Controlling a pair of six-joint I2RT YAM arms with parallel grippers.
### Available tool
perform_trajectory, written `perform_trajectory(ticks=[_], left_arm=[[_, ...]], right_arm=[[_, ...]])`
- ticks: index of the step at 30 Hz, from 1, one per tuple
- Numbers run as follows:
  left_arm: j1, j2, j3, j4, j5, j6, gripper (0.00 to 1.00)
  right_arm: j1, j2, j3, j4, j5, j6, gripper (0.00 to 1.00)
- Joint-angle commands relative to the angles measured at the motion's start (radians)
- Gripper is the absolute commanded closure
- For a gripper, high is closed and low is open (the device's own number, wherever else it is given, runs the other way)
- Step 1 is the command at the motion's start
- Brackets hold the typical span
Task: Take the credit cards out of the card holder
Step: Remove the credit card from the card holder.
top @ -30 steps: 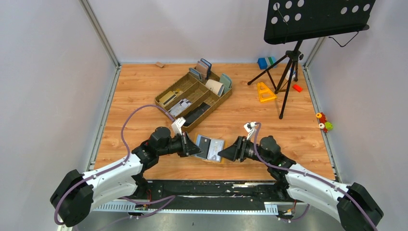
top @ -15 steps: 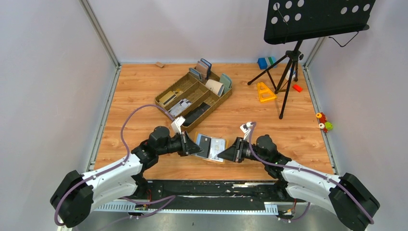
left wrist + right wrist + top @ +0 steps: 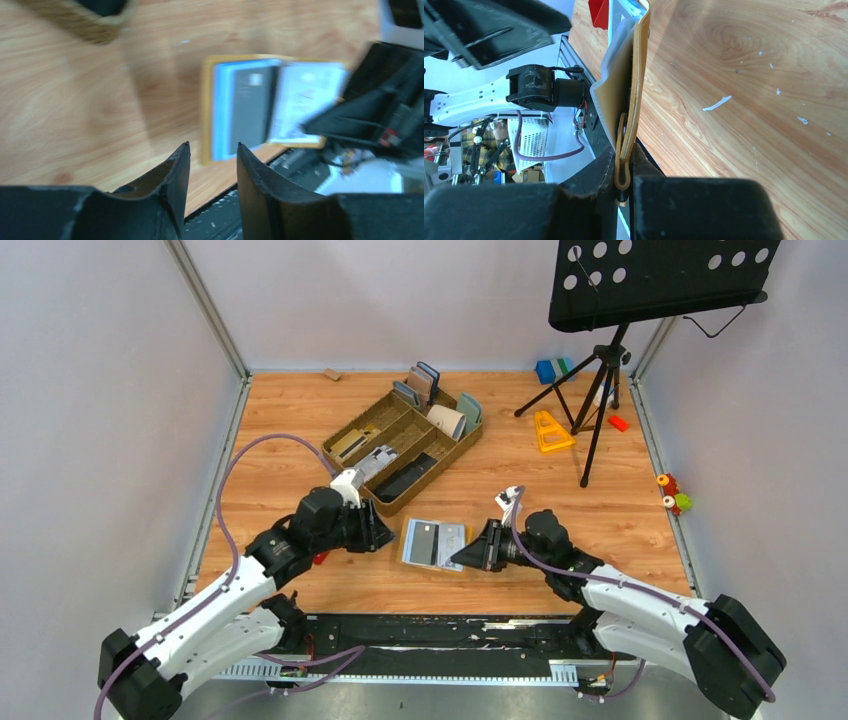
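The mustard-yellow card holder [image 3: 407,543] is held open above the wooden table between the arms. A dark grey credit card [image 3: 424,539] sits in its left half and a pale one [image 3: 450,542] in its right half. My right gripper [image 3: 463,557] is shut on the holder's right edge; in the right wrist view the yellow leather [image 3: 636,85] runs up from between the closed jaws of that gripper [image 3: 625,155]. My left gripper [image 3: 385,537] is open and stands just left of the holder, apart from it. The left wrist view shows the holder [image 3: 207,110] and dark card [image 3: 252,110] beyond the empty gripper [image 3: 213,146].
A brown organizer tray [image 3: 352,430] with upright wallets stands behind the left arm. A music stand's tripod [image 3: 600,370], a yellow triangle [image 3: 551,432] and small toys [image 3: 675,495] are at the right. A small red thing [image 3: 318,559] shows under the left arm.
My left gripper let go of the holder's left edge, opened and drew back to the left. My right gripper closed on the right edge, and the holder is now held flatter.
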Motion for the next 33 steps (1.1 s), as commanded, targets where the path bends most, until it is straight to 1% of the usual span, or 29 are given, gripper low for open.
perform_trajectory(ticks=[1, 3, 7, 8, 11, 15, 17, 21, 23, 27, 28, 30, 31, 33], left_arm=[[-0.003, -0.049, -0.087, 0.292, 0.314, -0.016, 0.57], [-0.005, -0.018, -0.125, 0.4, 0.395, -0.059, 0.57], [-0.006, 0.03, -0.151, 0.526, 0.481, -0.092, 0.59], [-0.007, 0.036, -0.16, 0.553, 0.491, -0.104, 0.59], [-0.007, 0.062, -0.166, 0.568, 0.496, -0.109, 0.59], [-0.007, 0.089, -0.199, 0.693, 0.527, -0.175, 0.59], [-0.007, 0.102, -0.213, 0.741, 0.537, -0.204, 0.6], [-0.007, 0.112, -0.217, 0.768, 0.544, -0.217, 0.63], [-0.007, 0.112, -0.217, 0.772, 0.545, -0.218, 0.67], [-0.005, 0.089, -0.225, 0.798, 0.55, -0.235, 0.87], [-0.005, 0.08, -0.227, 0.801, 0.548, -0.238, 0.9], [-0.005, 0.061, -0.232, 0.804, 0.546, -0.239, 0.97], [-0.005, 0.052, -0.235, 0.804, 0.546, -0.238, 1.0], [-0.004, 0.038, -0.236, 0.799, 0.545, -0.235, 1.0]], right_arm=[[-0.003, 0.048, 0.029, 0.124, -0.068, 0.01, 1.0], [-0.004, 0.072, 0.02, 0.184, -0.102, 0.039, 1.0], [-0.003, 0.107, 0.001, 0.326, -0.167, 0.091, 1.0], [-0.004, 0.113, -0.002, 0.363, -0.181, 0.1, 1.0], [-0.003, 0.127, -0.003, 0.434, -0.23, 0.124, 1.0], [-0.002, 0.158, -0.003, 0.529, -0.289, 0.164, 1.0], [-0.003, 0.182, -0.008, 0.593, -0.316, 0.192, 1.0], [-0.003, 0.222, -0.021, 0.708, -0.347, 0.243, 1.0], [-0.002, 0.235, -0.027, 0.754, -0.355, 0.261, 1.0], [-0.003, 0.241, -0.035, 0.767, -0.348, 0.265, 1.0], [-0.003, 0.24, -0.038, 0.765, -0.342, 0.264, 0.99], [-0.003, 0.236, -0.043, 0.763, -0.333, 0.261, 0.93], [-0.002, 0.235, -0.043, 0.761, -0.33, 0.26, 0.86], [-0.003, 0.233, -0.042, 0.753, -0.325, 0.257, 0.71]])
